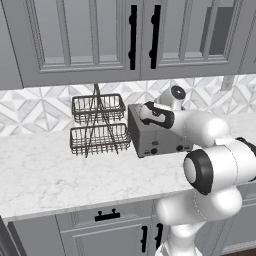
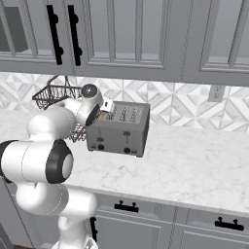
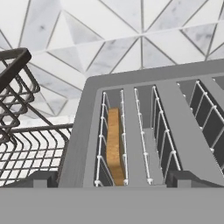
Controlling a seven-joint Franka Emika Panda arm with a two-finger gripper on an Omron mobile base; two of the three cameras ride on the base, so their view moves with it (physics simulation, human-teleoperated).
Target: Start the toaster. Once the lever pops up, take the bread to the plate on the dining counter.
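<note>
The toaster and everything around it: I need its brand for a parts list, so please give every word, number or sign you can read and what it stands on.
None can be read.
The toaster: plain grey front, small dark knobs, no brand or dial marks legible.
The bread in its slot: unmarked.
The wire basket rack: no tag.
The wall outlet: no marking.
The cabinet doors and backsplash tiles: pattern alone, no lettering.

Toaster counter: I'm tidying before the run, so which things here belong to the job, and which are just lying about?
Belongs to the job:
toaster
bread, sitting in a toaster slot
gripper, open above that slot

Just lying about:
two-tier wire basket rack
wall outlet
</note>
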